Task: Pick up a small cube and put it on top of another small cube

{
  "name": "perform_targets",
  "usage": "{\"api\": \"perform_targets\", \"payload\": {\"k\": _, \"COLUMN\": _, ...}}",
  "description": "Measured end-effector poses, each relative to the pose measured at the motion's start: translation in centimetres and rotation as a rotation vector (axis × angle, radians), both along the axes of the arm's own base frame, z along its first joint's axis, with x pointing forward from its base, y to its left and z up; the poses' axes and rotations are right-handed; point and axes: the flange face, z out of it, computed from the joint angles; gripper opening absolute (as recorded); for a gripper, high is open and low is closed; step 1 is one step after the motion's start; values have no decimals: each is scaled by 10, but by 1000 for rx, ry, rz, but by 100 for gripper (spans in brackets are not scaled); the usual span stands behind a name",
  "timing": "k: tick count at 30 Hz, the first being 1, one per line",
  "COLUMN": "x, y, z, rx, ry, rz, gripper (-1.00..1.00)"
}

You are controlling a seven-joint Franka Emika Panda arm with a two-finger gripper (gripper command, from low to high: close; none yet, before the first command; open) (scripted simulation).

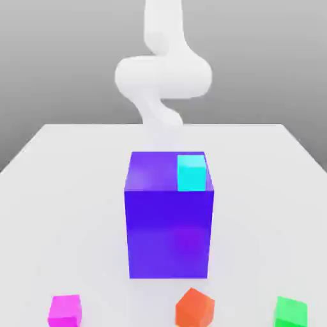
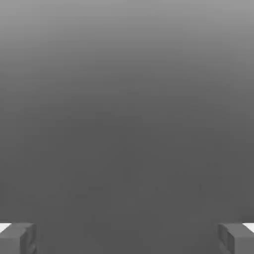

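A small cyan cube [image 1: 191, 172] sits on top of a tall blue-violet block [image 1: 169, 217], at its near corner on the exterior view's right. Three more small cubes lie on the white table near the front edge: magenta [image 1: 65, 310] on the exterior view's left, orange [image 1: 195, 308] in the middle, green [image 1: 291, 312] on the right. In the hand view my gripper [image 2: 127, 239] is open, its grey fingertips [image 2: 17, 238] far apart with nothing between them and plain grey background beyond. My white arm [image 1: 163, 76] rises behind the block.
The tall blue-violet block stands in the middle of the white table [image 1: 57, 191] and blocks the way between the arm and the three front cubes. Bare table lies on both sides of it.
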Motion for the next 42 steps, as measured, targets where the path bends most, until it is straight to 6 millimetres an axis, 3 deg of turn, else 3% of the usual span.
{"api": "perform_targets", "payload": {"k": 7, "x": 78, "y": -37, "z": -105, "rx": 33, "ry": 181, "rz": 52, "gripper": 0}}
{"api": "perform_targets", "payload": {"k": 15, "x": 128, "y": -76, "z": -241, "rx": 40, "ry": 375, "rz": 79, "gripper": 0}}
{"api": "perform_targets", "payload": {"k": 22, "x": 135, "y": -116, "z": -363, "rx": 14, "ry": 542, "rz": 79, "gripper": 0}}
{"api": "perform_targets", "payload": {"k": 29, "x": 111, "y": -156, "z": -474, "rx": -51, "ry": 709, "rz": 78, "gripper": 0}}
{"api": "perform_targets", "payload": {"k": 33, "x": 108, "y": -162, "z": -531, "rx": -64, "ry": 729, "rz": 79, "gripper": 0}}
{"api": "perform_targets", "payload": {"k": 34, "x": 107, "y": -162, "z": -544, "rx": -63, "ry": 730, "rz": 79, "gripper": -100}}
{"api": "perform_targets", "payload": {"k": 40, "x": 106, "y": -162, "z": -551, "rx": -62, "ry": 732, "rz": 79, "gripper": -100}}
{"api": "perform_targets", "payload": {"k": 42, "x": 107, "y": -162, "z": -537, "rx": -63, "ry": 731, "rz": 80, "gripper": -100}}
